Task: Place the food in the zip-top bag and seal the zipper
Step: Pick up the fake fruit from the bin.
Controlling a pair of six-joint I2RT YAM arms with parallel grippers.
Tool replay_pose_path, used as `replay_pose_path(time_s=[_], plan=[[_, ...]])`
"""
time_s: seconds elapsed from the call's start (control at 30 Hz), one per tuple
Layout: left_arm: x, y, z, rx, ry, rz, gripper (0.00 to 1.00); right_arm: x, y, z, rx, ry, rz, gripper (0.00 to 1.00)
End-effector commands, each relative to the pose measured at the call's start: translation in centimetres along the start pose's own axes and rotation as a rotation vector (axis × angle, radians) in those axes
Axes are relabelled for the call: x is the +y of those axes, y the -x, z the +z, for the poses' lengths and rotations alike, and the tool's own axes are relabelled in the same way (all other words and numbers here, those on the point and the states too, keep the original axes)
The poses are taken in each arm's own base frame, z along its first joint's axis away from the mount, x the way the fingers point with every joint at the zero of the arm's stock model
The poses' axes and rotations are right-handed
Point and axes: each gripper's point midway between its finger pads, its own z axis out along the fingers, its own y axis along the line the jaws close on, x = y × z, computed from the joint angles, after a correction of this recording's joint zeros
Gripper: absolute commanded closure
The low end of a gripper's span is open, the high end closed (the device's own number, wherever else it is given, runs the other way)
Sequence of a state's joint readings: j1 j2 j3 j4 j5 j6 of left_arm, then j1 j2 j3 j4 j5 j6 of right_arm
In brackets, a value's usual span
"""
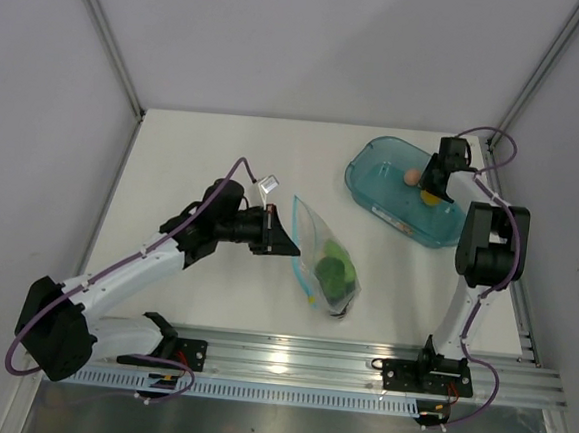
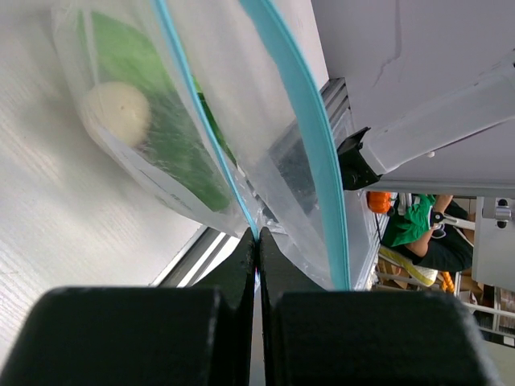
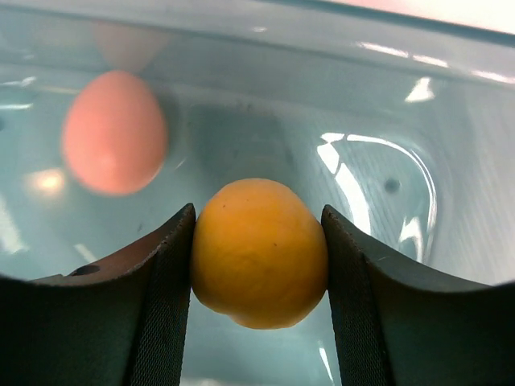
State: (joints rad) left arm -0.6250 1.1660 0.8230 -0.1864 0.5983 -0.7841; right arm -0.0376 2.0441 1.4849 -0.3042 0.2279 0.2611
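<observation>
Left arm: your left gripper [image 1: 289, 243] is raised well above the surface [image 1: 204, 150], reaching toward the middle of it. In the left wrist view its fingers [image 2: 233, 273] are pressed together, with the thin light-blue edge of the zipper [image 2: 201, 137] pinched between the tips. The other zipper strip curves away to the right, so the mouth of the bag stands apart at that point.

Bag: the zip-top bag [image 1: 328, 262] stands upright on the surface, near the centre and just right of the left gripper. Its zipper edge faces that gripper. Green pieces [image 1: 335, 270] sit inside it, toward the lower end. From the wrist camera you also see a pale round shape through the bag wall beside the green; what it is cannot be told.

Right arm: your right gripper [image 1: 432, 193] points down into the teal tub [image 1: 374, 168] at the far right of the surface, well apart from the bag. The right wrist view shows both fingers touching opposite sides of the yellow-orange round fruit [image 3: 259, 253], so the gripper is clamped on it. Whether the fruit is off the tub floor cannot be told.

Other contents: the pink egg-shaped piece [image 3: 114, 133] lies in the same tub, near the fruit and not touching it or the fingers. In the top view it sits just left of the right gripper.
</observation>
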Motion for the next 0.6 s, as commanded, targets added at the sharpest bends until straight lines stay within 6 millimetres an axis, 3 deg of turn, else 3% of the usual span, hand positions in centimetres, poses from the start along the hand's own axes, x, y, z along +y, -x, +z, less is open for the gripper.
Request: replay_pose_path(time_s=[0.0, 0.17, 0.2, 0.27, 0.37, 0.4, 0.47, 0.5, 0.57], plan=[[-1.4, 0.9, -0.9, -0.036, -0.036, 0.038, 0.99, 0.9, 3.7, -5.4, -0.111, 0.064, 0.047, 1.0], [-2.1, 1.1, -1.4, -0.053, -0.051, 0.044, 0.99, 2.0, 3.9, -10.5, -0.141, 0.151, 0.047, 1.0], [-2.3, 1.3, -1.5, -0.06, -0.052, 0.045, 0.99, 3.2, 3.6, -12.4, -0.152, 0.191, 0.033, 1.0], [-2.6, 1.5, -1.7, -0.07, -0.059, 0.051, 0.99, 4.7, 3.2, -14.6, -0.153, 0.27, 0.018, 1.0], [-3.1, 1.8, -1.8, -0.079, -0.066, 0.056, 0.99, 7.5, 1.9, -18.8, -0.163, 0.388, -0.04, 1.0], [-3.2, 1.8, -1.9, -0.08, -0.07, 0.059, 0.99, 9.4, 0.8, -20.4, -0.159, 0.43, -0.086, 1.0], [-3.5, 1.9, -2.0, -0.085, -0.077, 0.063, 0.99, 10.5, -0.3, -23.0, -0.167, 0.45, -0.15, 1.0], [-3.6, 1.9, -2.1, -0.085, -0.079, 0.063, 0.99, 12.0, -1.9, -24.6, -0.152, 0.49, -0.199, 1.0], [-3.9, 2.1, -2.3, -0.095, -0.085, 0.069, 0.99, 12.6, -2.9, -27.4, -0.176, 0.55, -0.227, 1.0]])
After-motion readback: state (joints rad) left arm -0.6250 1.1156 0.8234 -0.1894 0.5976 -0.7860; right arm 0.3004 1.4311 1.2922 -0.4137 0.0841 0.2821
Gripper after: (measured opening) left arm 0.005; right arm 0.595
